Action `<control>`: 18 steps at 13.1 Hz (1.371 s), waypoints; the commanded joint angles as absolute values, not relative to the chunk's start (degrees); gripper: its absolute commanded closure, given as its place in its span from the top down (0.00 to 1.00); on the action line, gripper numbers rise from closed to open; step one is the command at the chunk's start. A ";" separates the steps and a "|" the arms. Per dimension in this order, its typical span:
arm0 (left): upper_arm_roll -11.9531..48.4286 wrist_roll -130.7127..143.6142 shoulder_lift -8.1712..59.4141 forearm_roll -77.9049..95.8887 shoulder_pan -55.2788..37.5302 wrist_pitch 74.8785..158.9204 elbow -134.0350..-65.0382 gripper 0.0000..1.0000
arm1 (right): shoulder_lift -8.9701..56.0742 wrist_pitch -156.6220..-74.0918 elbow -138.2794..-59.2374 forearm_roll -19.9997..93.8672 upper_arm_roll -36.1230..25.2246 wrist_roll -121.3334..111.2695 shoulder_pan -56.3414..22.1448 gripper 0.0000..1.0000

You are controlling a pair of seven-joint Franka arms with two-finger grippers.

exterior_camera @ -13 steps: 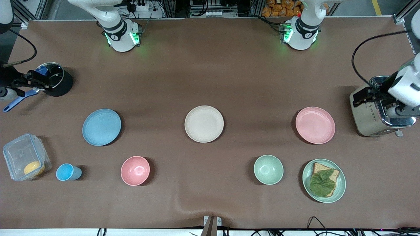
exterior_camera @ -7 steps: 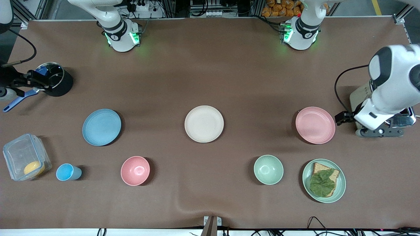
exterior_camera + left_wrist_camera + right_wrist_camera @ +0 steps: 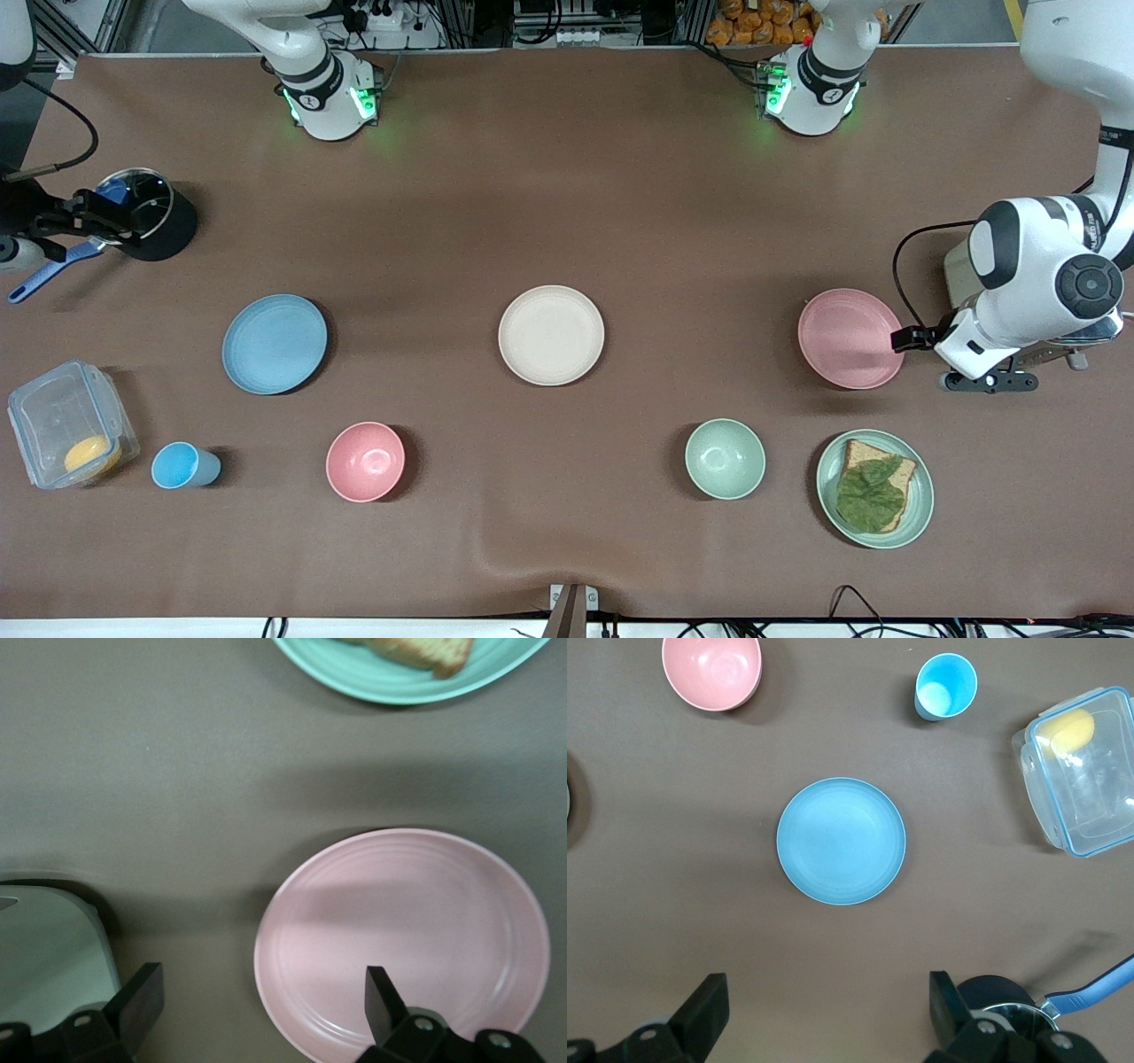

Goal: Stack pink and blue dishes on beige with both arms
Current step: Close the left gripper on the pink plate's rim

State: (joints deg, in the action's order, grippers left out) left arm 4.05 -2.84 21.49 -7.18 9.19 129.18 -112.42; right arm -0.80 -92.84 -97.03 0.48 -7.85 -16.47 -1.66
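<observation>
At the left arm's end of the table, your left gripper point(image 3: 257, 1005) has come down from beside the toaster point(image 3: 961, 266), fingers spread wide astride the pink plate's point(image 3: 850, 338) rim. Your right gripper point(image 3: 824, 1014), also spread, waits high above the matte blue plate point(image 3: 274, 343). Between those plates lies the beige plate point(image 3: 551, 335), bare. A pale green plate point(image 3: 918, 505) holds bread and a leaf; a clear lidded box point(image 3: 62, 425) holds something yellow.
</observation>
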 commanded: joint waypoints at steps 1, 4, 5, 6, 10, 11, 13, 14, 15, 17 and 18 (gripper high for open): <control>4.66 -4.04 22.40 -7.74 10.37 129.81 -112.85 1.00 | -0.62 -92.20 -96.42 0.44 -7.73 -16.96 -1.32 1.00; 4.75 -4.04 26.88 -7.38 11.42 130.08 -112.41 1.00 | -0.62 -92.20 -96.42 0.44 -7.73 -16.96 -1.32 1.00; 4.75 -4.13 28.11 -7.47 12.56 131.21 -112.41 0.98 | -0.53 -92.20 -96.42 0.44 -7.73 -16.88 -1.32 1.00; 4.83 -4.13 28.39 -7.56 13.00 131.74 -112.41 0.98 | -0.53 -92.20 -96.42 0.53 -7.73 -16.61 -1.14 1.00; 4.92 -4.13 29.18 -5.99 13.27 131.84 -112.50 0.81 | 0.44 -92.11 -96.33 0.79 -7.82 -16.35 -0.53 1.00; 4.92 -4.13 29.27 -5.89 13.27 131.84 -112.50 0.73 | 0.53 -91.94 -96.24 0.70 -7.82 -16.52 -0.27 1.00; 4.92 -4.13 29.62 -5.80 13.18 131.84 -112.41 0.57 | 0.53 -91.93 -96.24 0.70 -7.82 -16.70 -0.35 1.00; 4.92 -4.13 29.71 -5.71 13.27 131.84 -112.50 0.54 | 0.53 -91.93 -96.24 0.70 -7.82 -16.70 -0.44 1.00; 4.92 -4.13 29.88 -5.02 13.18 131.84 -112.41 0.47 | 0.53 -91.93 -96.15 0.70 -7.82 -16.61 -0.44 1.00; 4.92 -4.13 29.88 -4.13 13.10 131.84 -112.50 0.34 | 0.53 -91.85 -96.15 0.70 -7.74 -16.17 -0.61 1.00; 5.01 -4.13 29.88 -4.13 13.01 131.84 -112.50 0.32 | 0.53 -91.85 -96.07 0.70 -7.73 -16.43 -0.79 1.00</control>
